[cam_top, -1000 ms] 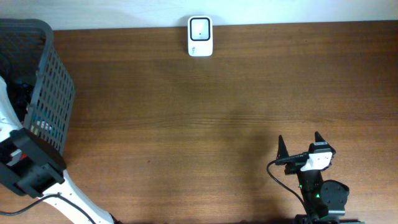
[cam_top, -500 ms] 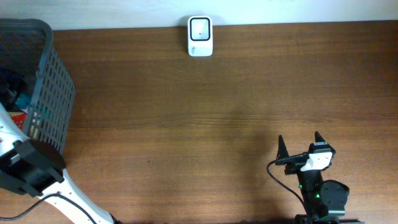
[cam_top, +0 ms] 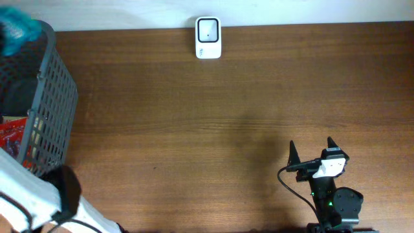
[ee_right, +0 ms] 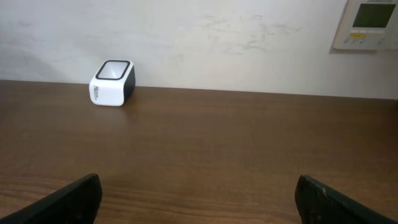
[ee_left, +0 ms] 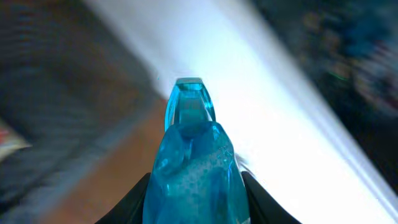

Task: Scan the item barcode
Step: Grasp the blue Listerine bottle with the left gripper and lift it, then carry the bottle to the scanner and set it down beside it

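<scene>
The item is a translucent blue bottle point(ee_left: 193, 162), and my left gripper point(ee_left: 196, 202) is shut on it, a black finger pressed to each side. The left wrist view is blurred by motion. In the overhead view the blue bottle point(cam_top: 14, 31) shows at the far top-left, above the basket's back rim. The white barcode scanner point(cam_top: 207, 37) stands at the table's back edge, also seen as the scanner point(ee_right: 112, 82) in the right wrist view. My right gripper point(cam_top: 312, 152) rests open near the front right, nothing between its fingers point(ee_right: 68, 199).
A grey mesh basket point(cam_top: 55, 97) stands at the left edge with a red packet point(cam_top: 13, 139) inside. The left arm's white body point(cam_top: 39, 200) fills the bottom-left corner. A wall control panel point(ee_right: 367, 25) hangs behind the table.
The left arm has lifted the blue bottle out of the basket, up and toward the back left. The arm's body shifted at the bottom left. The right arm has not moved.
</scene>
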{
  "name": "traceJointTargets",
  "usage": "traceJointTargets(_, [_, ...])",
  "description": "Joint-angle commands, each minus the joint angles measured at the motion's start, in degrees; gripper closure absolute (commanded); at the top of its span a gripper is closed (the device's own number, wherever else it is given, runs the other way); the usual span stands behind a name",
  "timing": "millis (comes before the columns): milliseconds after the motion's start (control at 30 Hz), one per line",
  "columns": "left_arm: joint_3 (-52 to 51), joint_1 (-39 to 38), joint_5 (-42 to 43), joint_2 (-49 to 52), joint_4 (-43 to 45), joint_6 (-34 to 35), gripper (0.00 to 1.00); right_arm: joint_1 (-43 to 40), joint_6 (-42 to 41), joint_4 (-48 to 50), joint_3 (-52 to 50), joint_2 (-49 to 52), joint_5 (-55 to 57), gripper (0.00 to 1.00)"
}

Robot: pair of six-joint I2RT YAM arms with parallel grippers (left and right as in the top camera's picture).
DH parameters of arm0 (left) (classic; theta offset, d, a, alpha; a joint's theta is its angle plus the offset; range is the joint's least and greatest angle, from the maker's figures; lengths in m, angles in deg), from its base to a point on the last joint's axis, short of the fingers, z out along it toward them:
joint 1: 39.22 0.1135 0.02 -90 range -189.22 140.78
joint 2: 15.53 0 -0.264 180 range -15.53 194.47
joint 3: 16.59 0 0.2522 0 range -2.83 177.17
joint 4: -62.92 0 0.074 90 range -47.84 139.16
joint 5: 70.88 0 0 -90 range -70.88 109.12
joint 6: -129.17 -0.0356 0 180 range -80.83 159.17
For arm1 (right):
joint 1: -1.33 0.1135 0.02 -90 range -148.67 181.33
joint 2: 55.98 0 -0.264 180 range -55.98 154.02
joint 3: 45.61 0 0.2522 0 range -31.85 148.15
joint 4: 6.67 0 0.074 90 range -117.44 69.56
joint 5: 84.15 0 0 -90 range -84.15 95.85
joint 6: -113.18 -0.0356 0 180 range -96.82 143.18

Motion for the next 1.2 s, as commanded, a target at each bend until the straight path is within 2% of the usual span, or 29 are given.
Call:
traceJointTargets(0, [0.52,-10.84,6.73,-0.90,0.44,-0.96,0.97,-0.17,-0.26,-0.07,-0.52,-0.39,0.48,0.02])
traceJointTargets(100, [-1.22,-21.88,6.01,0.33,0.59,-0.98,0.97,-0.17,-0.26,-0.07,-0.52,-0.37,0.48,0.02])
traceJointTargets(200, [-4.26,-33.77,-1.38,2.80,1.20,-1.03,0.97,-0.17,-0.24,-0.07,-0.52,-0.37,0.48,0.02])
traceJointTargets(400, [-11.41,-51.89,-15.10,11.13,3.65,-0.98,0.97,-0.17,-0.24,-0.07,-0.52,-0.37,0.48,0.02])
traceJointTargets(567, [-16.74,-59.54,-22.27,17.42,8.28,-0.96,0.96,-0.17,-0.24,-0.07,-0.52,-0.39,0.48,0.02])
traceJointTargets(733, [-18.93,-65.37,-22.36,26.18,10.27,-0.96,0.92,-0.17,-0.26,-0.07,-0.52,-0.37,0.48,0.01])
traceJointTargets(967, [-18.93,-68.98,-22.43,34.58,11.02,-0.90,0.90,-0.17,-0.24,-0.07,-0.52,-0.37,0.48,0.02])
traceJointTargets(1167, [-18.93,-70.88,-22.45,36.57,14.82,-0.90,0.84,-0.17,-0.24,-0.07,-0.52,-0.37,0.48,0.02])
